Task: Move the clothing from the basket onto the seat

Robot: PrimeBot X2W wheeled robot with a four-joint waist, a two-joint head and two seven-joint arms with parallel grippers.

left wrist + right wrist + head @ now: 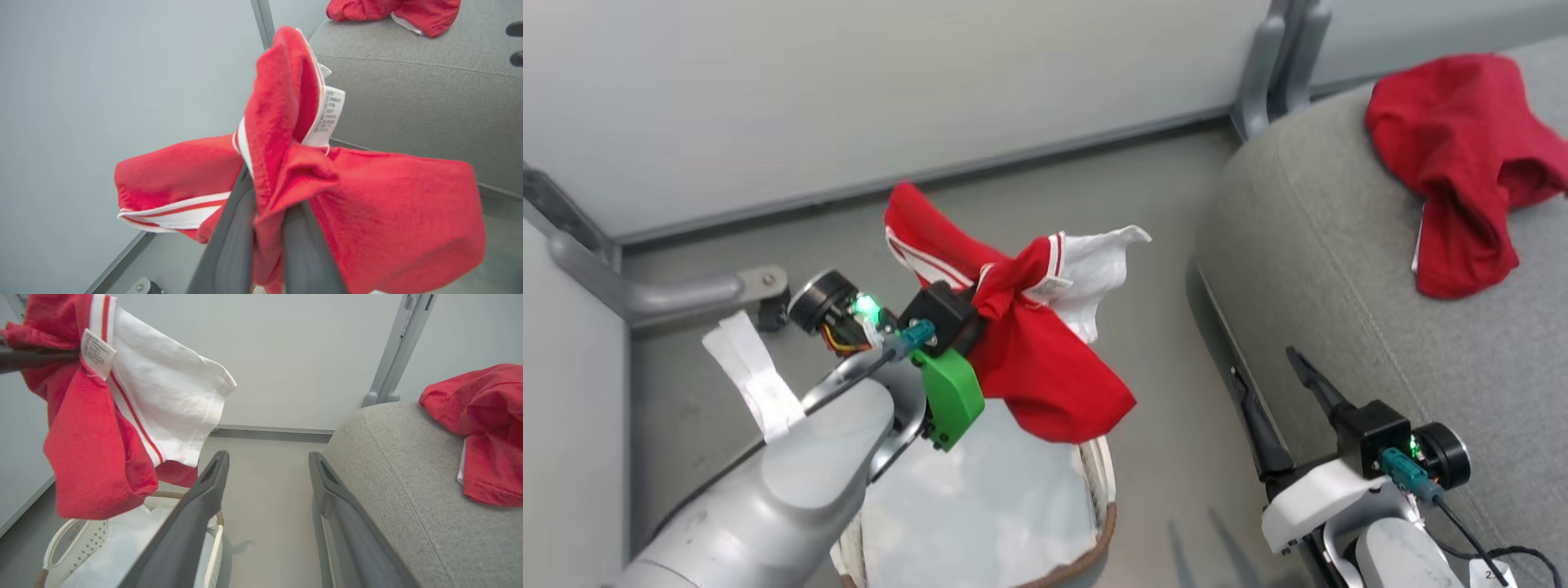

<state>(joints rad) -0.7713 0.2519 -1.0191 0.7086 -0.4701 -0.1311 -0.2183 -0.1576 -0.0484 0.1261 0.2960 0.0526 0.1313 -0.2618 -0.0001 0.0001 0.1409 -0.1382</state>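
I am looking down from the head camera at a grey floor (pixel 1160 359) in the corner of a pale wall (pixel 849 98).

My left gripper (pixel 976 306) is at centre frame, its two dark fingers (pixel 229 245) pressed together on a bunched fold of a red garment (pixel 1045 367). The garment hangs in the air from that grip. It is bright red with white stripes along one edge and a white panel spreading to the right. A small white label (pixel 329 116) with printed text sticks out just beside the pinch.

The basket (pixel 1104 506) sits on the floor directly below the garment, with a brown woven rim and a white liner (pixel 980 506) inside. From the right wrist camera the cloth appears to hang clear above the basket. From the head camera its lowest fold overlaps the rim, so I cannot tell whether the two touch.

The seat (pixel 1339 269), a large grey upholstered cushion with a stitched seam, fills the right side. A second red garment (pixel 1462 155) lies crumpled on its top, well apart from the held one.

My right gripper (pixel 1262 363) is at the lower right, just beside the seat's front edge. Its fingers (pixel 204 498) are spread wide with nothing between them.
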